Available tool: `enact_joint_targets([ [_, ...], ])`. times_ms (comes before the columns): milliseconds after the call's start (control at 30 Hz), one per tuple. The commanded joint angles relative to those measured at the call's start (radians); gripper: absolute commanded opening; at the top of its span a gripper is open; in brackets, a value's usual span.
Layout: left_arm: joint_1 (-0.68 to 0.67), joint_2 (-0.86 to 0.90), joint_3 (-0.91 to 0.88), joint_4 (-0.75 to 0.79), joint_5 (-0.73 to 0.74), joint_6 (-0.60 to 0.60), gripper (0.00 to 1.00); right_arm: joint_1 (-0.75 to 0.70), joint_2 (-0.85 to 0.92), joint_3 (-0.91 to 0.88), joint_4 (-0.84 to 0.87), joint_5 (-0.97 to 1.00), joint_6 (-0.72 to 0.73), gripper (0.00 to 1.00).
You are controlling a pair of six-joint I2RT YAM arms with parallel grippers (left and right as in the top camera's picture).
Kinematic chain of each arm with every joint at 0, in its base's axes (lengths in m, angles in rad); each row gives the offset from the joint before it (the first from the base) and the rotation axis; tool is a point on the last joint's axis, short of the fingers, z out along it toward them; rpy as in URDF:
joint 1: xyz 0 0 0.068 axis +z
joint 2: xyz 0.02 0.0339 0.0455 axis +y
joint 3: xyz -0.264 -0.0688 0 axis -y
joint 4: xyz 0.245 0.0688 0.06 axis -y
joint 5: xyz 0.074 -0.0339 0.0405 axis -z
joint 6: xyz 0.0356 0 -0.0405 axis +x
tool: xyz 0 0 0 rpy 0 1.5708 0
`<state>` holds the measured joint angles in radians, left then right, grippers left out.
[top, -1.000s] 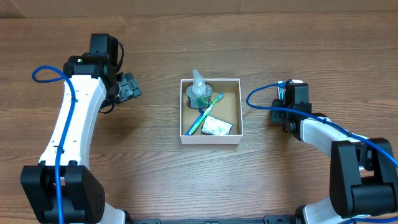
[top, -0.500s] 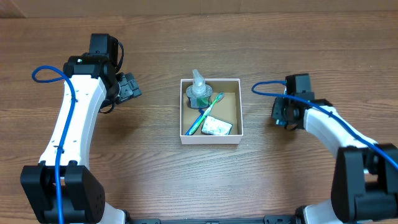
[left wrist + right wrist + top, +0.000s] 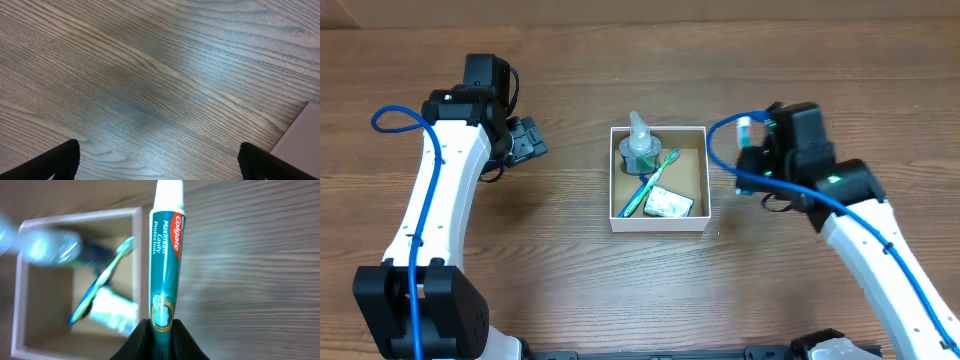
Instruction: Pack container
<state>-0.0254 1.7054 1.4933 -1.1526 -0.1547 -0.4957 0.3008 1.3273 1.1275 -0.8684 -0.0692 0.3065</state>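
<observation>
The container (image 3: 659, 222), a square box with white walls and brown inside, sits mid-table. It holds a clear nozzle bottle (image 3: 640, 146), a green-blue toothbrush (image 3: 650, 184) and a small white packet (image 3: 667, 206). My right gripper (image 3: 752, 170) is shut on a teal toothpaste tube (image 3: 166, 255) with a white cap, held above the table just right of the container (image 3: 22, 285). My left gripper (image 3: 528, 140) is open and empty, well left of the container; its black fingertips (image 3: 159, 162) frame bare wood.
Blue cables loop off both arms (image 3: 395, 112). A corner of the container (image 3: 300, 145) shows at the right edge of the left wrist view. A cardboard wall runs along the table's far edge (image 3: 640, 8).
My right arm has swung left and forward toward the container with the toothpaste tube in its grip. The left arm has not moved.
</observation>
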Motion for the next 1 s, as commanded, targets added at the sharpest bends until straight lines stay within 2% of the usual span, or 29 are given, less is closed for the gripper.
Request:
enact_joint_targets([
  [0, 0.004, -0.024, 0.021, 0.001, -0.009, 0.001, 1.00, 0.111, 0.016, 0.005, 0.032, -0.007, 0.014, 0.15],
  [100, 0.004, -0.024, 0.021, 0.001, -0.009, 0.001, 1.00, 0.182, 0.045, 0.002, 0.080, 0.000, 0.036, 0.16],
  [300, 0.004, -0.024, 0.021, 0.001, -0.009, 0.001, 1.00, 0.228, 0.133, 0.002, 0.151, 0.000, 0.039, 0.16],
  [333, 0.004, -0.024, 0.021, 0.001, -0.009, 0.001, 1.00, 0.229, 0.150, 0.002, 0.159, -0.001, 0.040, 0.22],
  [367, 0.004, -0.024, 0.021, 0.001, -0.010, 0.001, 1.00, 0.229, 0.165, 0.002, 0.164, -0.004, 0.039, 0.37],
  [400, 0.004, -0.024, 0.021, 0.001, -0.009, 0.001, 1.00, 0.229, 0.175, 0.002, 0.165, -0.004, 0.039, 0.49],
  [433, 0.004, -0.024, 0.021, 0.001, -0.009, 0.001, 1.00, 0.229, 0.182, 0.002, 0.166, -0.004, 0.039, 0.56],
  [467, 0.004, -0.024, 0.021, 0.001, -0.009, 0.001, 1.00, 0.228, 0.183, 0.002, 0.169, -0.004, 0.039, 0.71],
  [533, 0.004, -0.024, 0.021, 0.001, -0.010, 0.001, 1.00, 0.228, 0.177, 0.006, 0.168, -0.004, 0.039, 0.81],
  [600, 0.004, -0.024, 0.021, 0.001, -0.010, 0.001, 1.00, 0.226, 0.150, 0.024, 0.154, -0.003, 0.039, 0.98],
  [767, 0.004, -0.024, 0.021, 0.001, -0.010, 0.001, 1.00, 0.214, -0.014, 0.108, 0.042, 0.086, 0.067, 1.00],
  [967, 0.004, -0.024, 0.021, 0.001, -0.009, 0.001, 1.00, 0.214, -0.356, 0.123, -0.095, 0.201, 0.139, 1.00],
])
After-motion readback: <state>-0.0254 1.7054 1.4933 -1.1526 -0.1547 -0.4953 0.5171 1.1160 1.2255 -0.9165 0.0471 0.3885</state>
